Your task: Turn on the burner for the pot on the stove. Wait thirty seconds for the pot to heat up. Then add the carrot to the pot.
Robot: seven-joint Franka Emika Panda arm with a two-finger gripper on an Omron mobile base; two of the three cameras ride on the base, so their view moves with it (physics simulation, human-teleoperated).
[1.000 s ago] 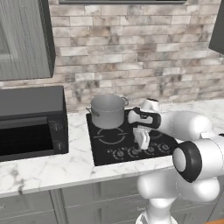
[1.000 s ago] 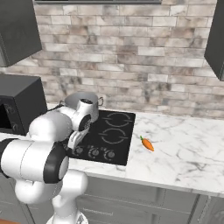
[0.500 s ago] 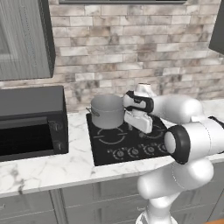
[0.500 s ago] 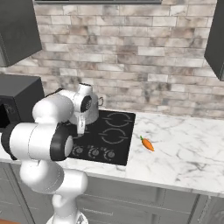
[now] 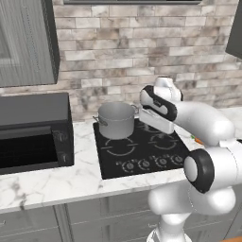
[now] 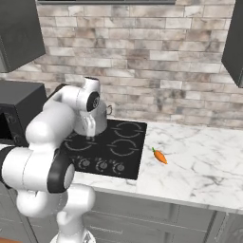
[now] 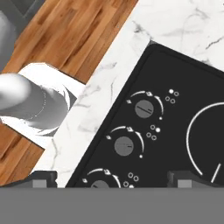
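Hand (image 7: 111, 177) spread wide, empty, hovering over round dark knobs (image 7: 124, 145) of flat black glass stove (image 5: 142, 151), backed away from burner knob for grey brushed-metal pot (image 5: 116, 120) at rear-left; small orange carrot (image 6: 160, 155) waits on white marble tabletop (image 6: 199, 166).

Place: a rendered home kitchen.
Wall: a backsplash (image 5: 142, 52) of pale, mottled stone bricks is seen behind the counter.
Counter: a white marble worktop (image 6: 199, 161) is laid over grey cabinet fronts (image 5: 33, 222).
Upper units: dark grey wall cabinets (image 5: 26, 42) are hung at both sides.
Cooking surface: a black glass stove (image 5: 142, 151) with white ring markings and round knobs (image 7: 144, 109) is set into the worktop (a grey pot (image 5: 116, 120) is stood on a rear ring).
Appliance: a black microwave (image 5: 33, 130) is placed on the counter beside the stove.
Food: a carrot (image 6: 160, 155) is left on the marble.
Floor: wooden boards (image 7: 74, 30) are shown below the counter edge.
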